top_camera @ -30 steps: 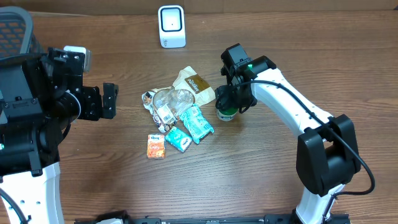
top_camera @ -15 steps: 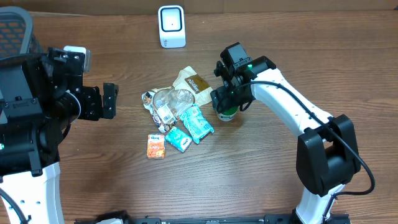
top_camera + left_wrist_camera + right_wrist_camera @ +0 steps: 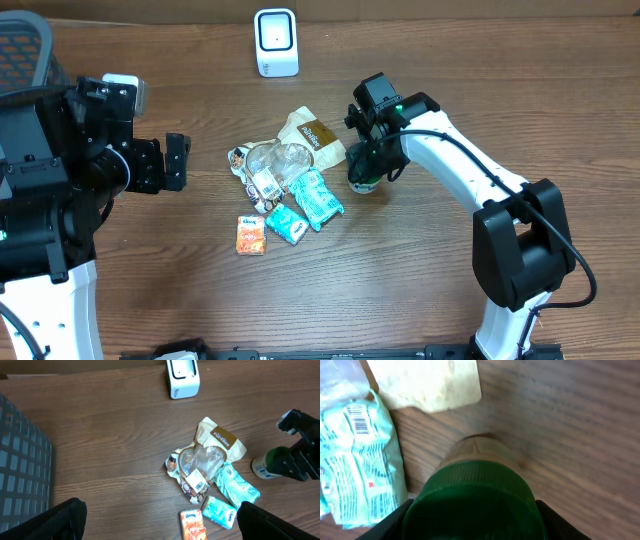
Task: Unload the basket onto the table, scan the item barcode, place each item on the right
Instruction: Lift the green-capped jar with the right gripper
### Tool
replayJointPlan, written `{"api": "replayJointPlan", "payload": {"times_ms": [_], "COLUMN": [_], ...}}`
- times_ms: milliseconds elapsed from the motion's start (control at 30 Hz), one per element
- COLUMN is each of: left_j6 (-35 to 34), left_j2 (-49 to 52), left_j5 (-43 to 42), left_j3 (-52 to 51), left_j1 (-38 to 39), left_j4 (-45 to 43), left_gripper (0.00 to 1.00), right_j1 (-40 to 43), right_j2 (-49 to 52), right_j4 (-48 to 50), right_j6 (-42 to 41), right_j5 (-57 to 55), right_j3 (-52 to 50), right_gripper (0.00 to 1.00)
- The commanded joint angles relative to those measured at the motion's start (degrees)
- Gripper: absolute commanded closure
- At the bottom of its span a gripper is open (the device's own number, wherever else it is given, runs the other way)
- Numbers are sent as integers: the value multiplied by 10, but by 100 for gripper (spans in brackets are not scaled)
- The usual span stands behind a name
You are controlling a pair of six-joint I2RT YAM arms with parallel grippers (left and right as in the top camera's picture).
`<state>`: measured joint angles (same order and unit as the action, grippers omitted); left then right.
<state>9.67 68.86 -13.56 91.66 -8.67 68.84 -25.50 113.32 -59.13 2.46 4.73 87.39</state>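
Note:
A small jar with a dark green lid (image 3: pixel 363 183) stands upright on the wooden table, right of a pile of packets. My right gripper (image 3: pixel 366 168) is down over it, and in the right wrist view its fingers press against both sides of the green lid (image 3: pixel 475 502), so it is shut on the jar. The same jar (image 3: pixel 267 465) shows at the right of the left wrist view. The white scanner (image 3: pixel 276 42) stands at the far edge. My left gripper (image 3: pixel 177 162) hovers open at the left, holding nothing. No barcode shows on the jar.
The pile holds a tan pouch (image 3: pixel 315 135), a clear packet (image 3: pixel 275 165), two teal tissue packs (image 3: pixel 318 198) and an orange tissue pack (image 3: pixel 251 235). One teal pack (image 3: pixel 359 440) lies just left of the jar, with a printed barcode facing up.
The right gripper's fingers spread wider around the jar half a second ago, then closed in onto the lid. The left arm has not moved.

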Motion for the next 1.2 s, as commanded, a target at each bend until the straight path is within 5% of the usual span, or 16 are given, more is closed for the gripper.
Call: {"api": "replayJointPlan", "payload": {"times_ms": [0, 100, 567, 767, 1167], "left_j6": [15, 15, 15, 15, 15], "left_j2": [4, 4, 4, 4, 4], "left_j5": [-9, -9, -9, -9, -9], "left_j3": [12, 12, 12, 12, 12], "left_j1": [-3, -3, -3, -3, -3], "left_j4": [0, 0, 0, 0, 0], "left_gripper": [0, 1, 1, 1, 0], "right_j1": [1, 2, 44, 80, 164], "right_j2": [3, -8, -86, -128, -154], "right_j4": [-26, -69, -194, -224, -249], "right_j6": [-27, -27, 30, 99, 98], "right_j5": [40, 104, 433, 527, 609], "right_j3": [43, 97, 353, 369, 369], "right_gripper": [54, 65, 66, 66, 67]}}
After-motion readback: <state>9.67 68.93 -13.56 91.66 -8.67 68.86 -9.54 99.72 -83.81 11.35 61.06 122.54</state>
